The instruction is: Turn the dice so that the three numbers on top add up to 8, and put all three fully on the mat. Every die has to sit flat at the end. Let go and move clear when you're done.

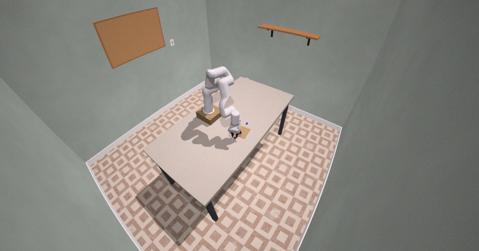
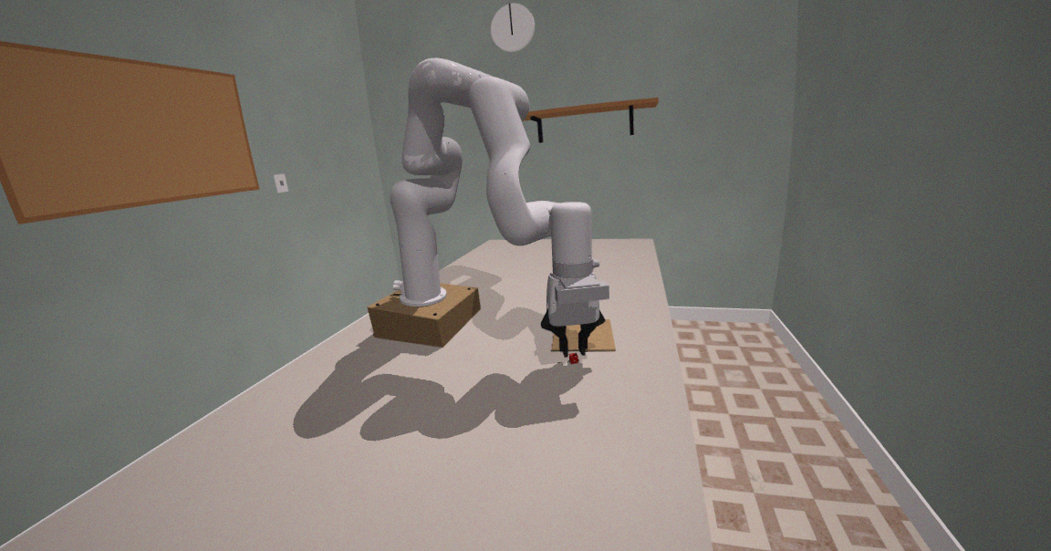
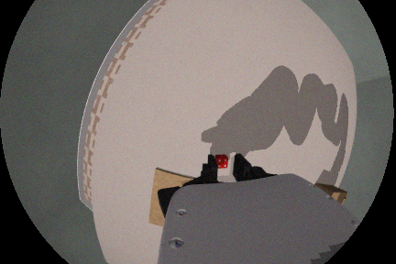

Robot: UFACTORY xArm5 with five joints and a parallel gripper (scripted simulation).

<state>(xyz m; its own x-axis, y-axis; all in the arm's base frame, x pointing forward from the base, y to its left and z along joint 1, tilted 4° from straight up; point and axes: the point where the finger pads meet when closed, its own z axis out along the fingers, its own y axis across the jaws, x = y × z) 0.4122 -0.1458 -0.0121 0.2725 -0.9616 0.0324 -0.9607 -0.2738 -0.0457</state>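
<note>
A red die [image 1: 234, 137] [image 2: 574, 358] [image 3: 222, 161] sits low beside the mat [image 1: 246, 132] [image 2: 604, 337] [image 3: 157, 196], off its edge. In the wrist view it shows several white pips. My gripper [image 1: 234, 136] [image 2: 573, 353] [image 3: 223, 164] points down, partly open. In the wrist view the red die appears between its fingertips, closer to the left one, with a pale gap towards the right one. A blue die [image 1: 246, 123] lies on the table past the mat's far side; its number is too small to read. A third die cannot be made out. The gripper hides part of the mat.
The arm's wooden base block [image 1: 208, 116] [image 2: 411, 326] stands on the table [image 1: 197, 169] [image 2: 441, 489] [image 3: 183, 82], to the left of the mat in the exterior view. The table's long edge runs beyond the mat's other side. The arm casts a broad shadow near the red die.
</note>
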